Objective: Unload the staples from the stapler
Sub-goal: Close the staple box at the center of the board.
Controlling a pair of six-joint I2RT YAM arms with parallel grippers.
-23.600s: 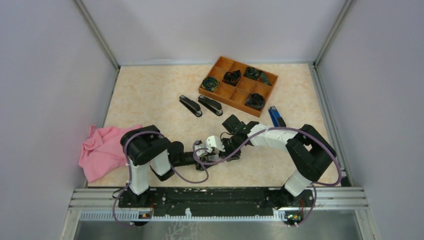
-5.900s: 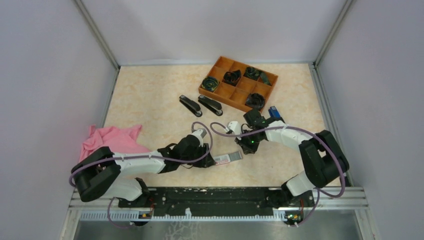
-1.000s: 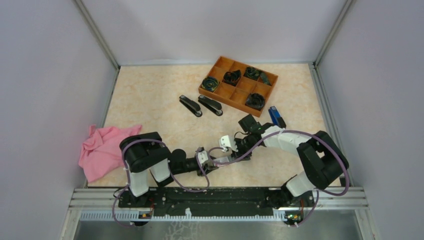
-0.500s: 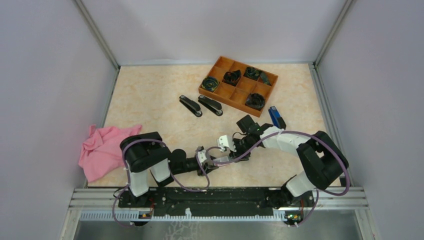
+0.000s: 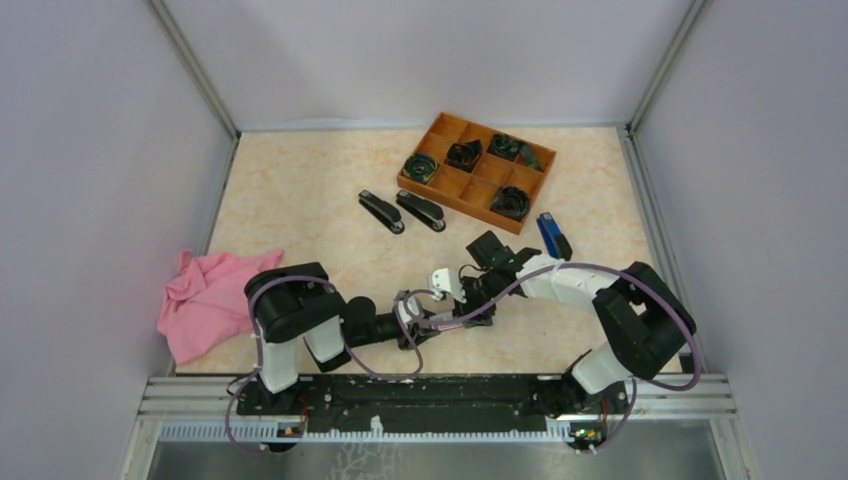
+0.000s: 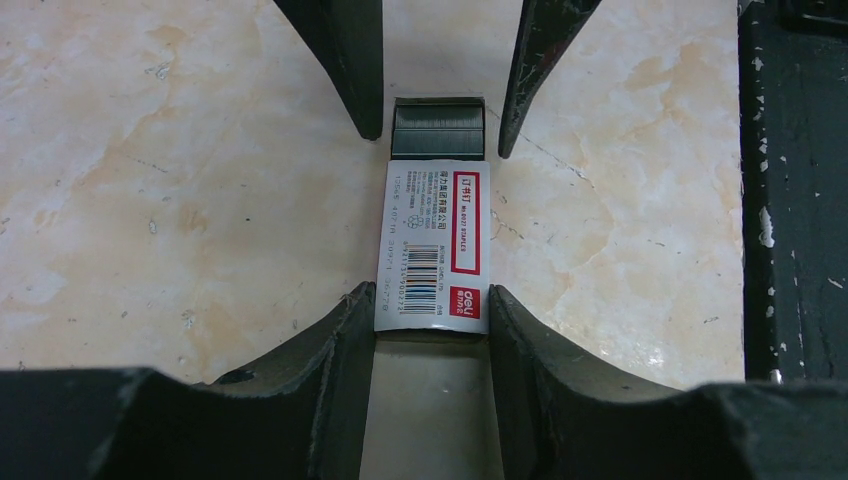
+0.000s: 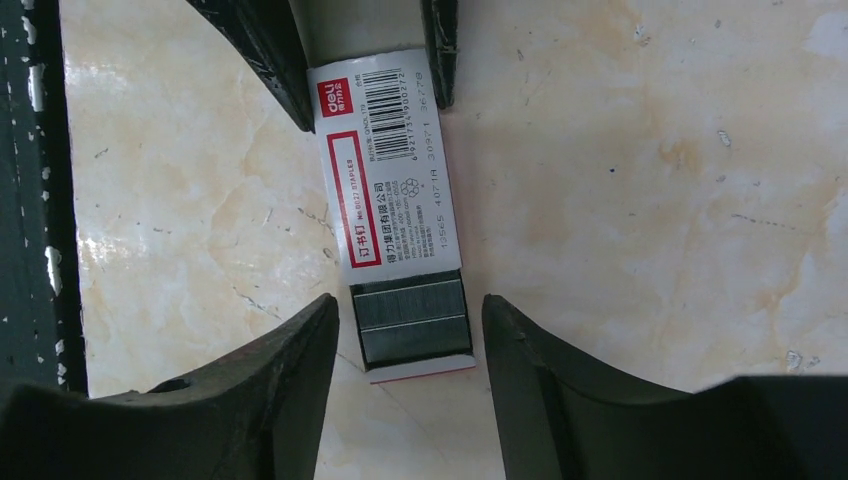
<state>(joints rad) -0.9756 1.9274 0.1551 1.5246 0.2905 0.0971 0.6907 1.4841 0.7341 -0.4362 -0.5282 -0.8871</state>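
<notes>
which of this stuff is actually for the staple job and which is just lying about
For the job:
- staples, sticking out of one end of their box
- white-and-red staple box, being handled now
- black staplers
- blue stapler

Just lying about:
- orange tray at the back
- pink cloth on the left
</notes>
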